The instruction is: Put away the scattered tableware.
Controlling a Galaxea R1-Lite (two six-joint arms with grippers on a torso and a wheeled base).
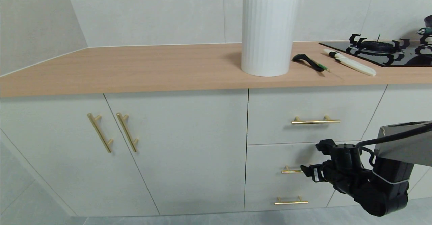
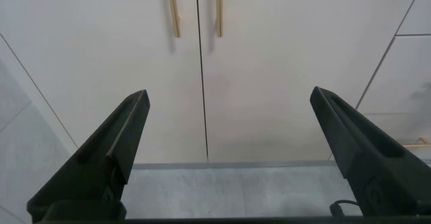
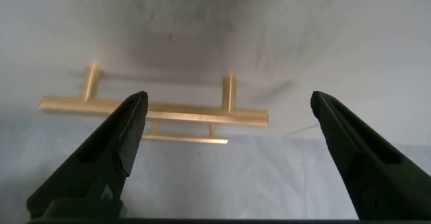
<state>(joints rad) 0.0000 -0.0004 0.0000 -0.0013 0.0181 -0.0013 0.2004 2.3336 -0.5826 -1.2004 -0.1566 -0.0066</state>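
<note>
Right end effector (image 3: 227,101), spread wide and empty, faces the drawer handle (image 3: 155,109) below the white canister (image 1: 268,35), likely to open storage; peeler (image 1: 308,61) and knife (image 1: 351,63) lie on the worktop (image 1: 135,66) beside that canister.

Large pale grey wall tiles (image 1: 152,12) run behind a light-brown wood-grain counter (image 1: 135,66). A second grey tiled wall (image 1: 33,22) meets them at a corner on the left. Under the counter stand two off-white flat cabinet doors (image 1: 189,150), each with a slim brass bar handle (image 1: 127,132) set upright beside the seam between them. To their right is a stack of three off-white drawer fronts (image 1: 270,117) with horizontal brass bar handles (image 1: 315,120). A black glass gas hob (image 1: 378,51) with black pan supports (image 1: 374,45) is let into the counter's right end. A grey tiled floor (image 1: 168,220) runs along the cabinet base. The light is soft and even.
</note>
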